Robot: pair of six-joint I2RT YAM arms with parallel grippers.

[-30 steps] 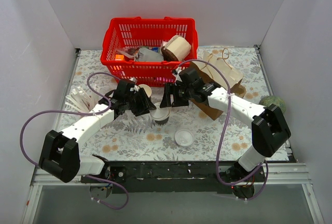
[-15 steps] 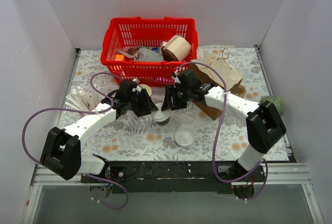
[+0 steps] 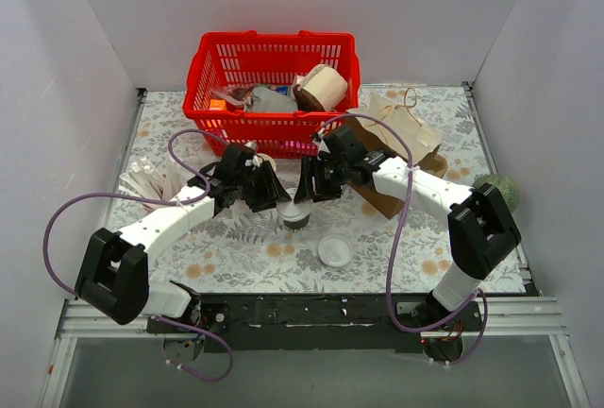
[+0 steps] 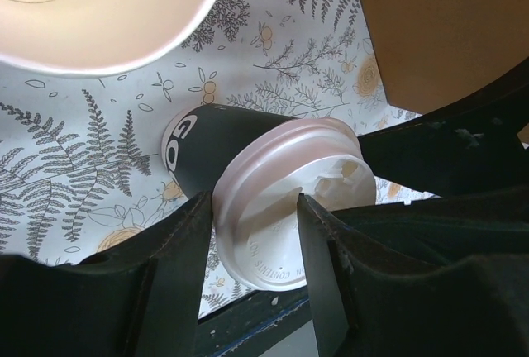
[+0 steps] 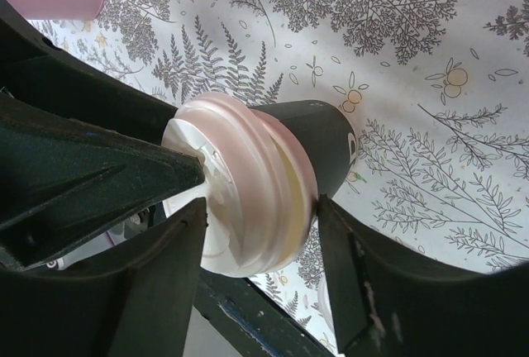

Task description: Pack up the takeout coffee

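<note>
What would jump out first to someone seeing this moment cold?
At the middle of the table, the left gripper and right gripper reach, from opposite sides, the white lid of the takeout coffee, which stands upright. Behind it sits a red basket holding odds and ends. A loose white lid lies nearer the arms' bases.

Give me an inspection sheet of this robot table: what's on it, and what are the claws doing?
Surface: table under a fern-print cloth.
Job's things: takeout coffee, lidded, standing between the arms.
Clutter: loose white lid, lidless cup, paper bag, filled red basket, green ball.
Claws: left claw and right claw both part open at the coffee's lid.
Cables: purple cables loop off each arm.
Surroundings: white walls.
</note>
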